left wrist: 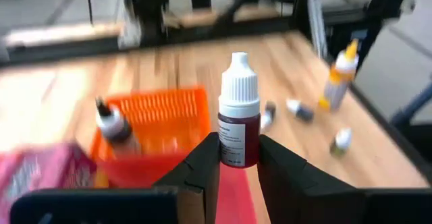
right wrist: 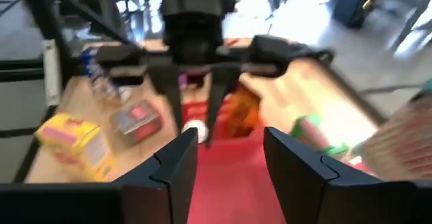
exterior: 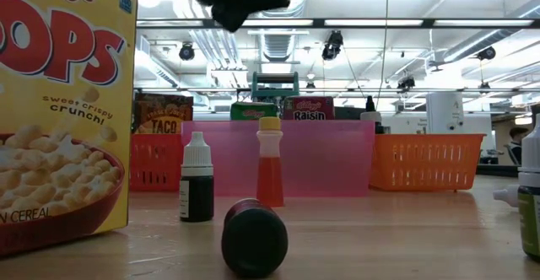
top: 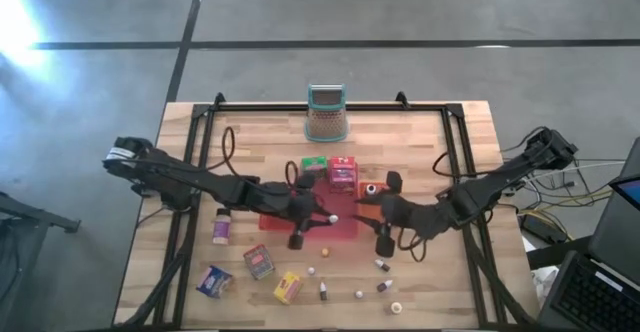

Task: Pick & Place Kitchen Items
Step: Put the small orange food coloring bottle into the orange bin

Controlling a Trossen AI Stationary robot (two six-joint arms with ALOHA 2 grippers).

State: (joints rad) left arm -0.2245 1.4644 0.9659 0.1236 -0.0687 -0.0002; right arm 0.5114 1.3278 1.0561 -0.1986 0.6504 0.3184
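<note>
Clearly the sorting is only partly done. At the middle of the bench, the red tray [top: 340, 230] and the orange tray [left wrist: 156, 113] hold some items already: a green box [top: 314, 163], a red box [top: 343, 174] and a small dark bottle [left wrist: 111, 125]. Many others are not yet placed. Near the front edge lie a blue box [top: 213, 280], a yellow box [top: 287, 288], a reddish box [top: 259, 261] and several tiny bottles, and the low view shows one dark bottle [exterior: 254, 237] lying on its side there.

The left gripper [left wrist: 238, 155] is above the red tray, and its 2 fingers are closed firmly on a dropper bottle [left wrist: 239, 113] with dark red content. This bottle stands upright between the fingers: its long axis is vertical, and the white cap points up, away from the tray.

The right gripper [right wrist: 228, 158] hangs over the same tray from the opposite side, facing the left one. Its fingers stand apart and nothing is between them.

I judge that about half of the items, or more, remain to be moved.
</note>
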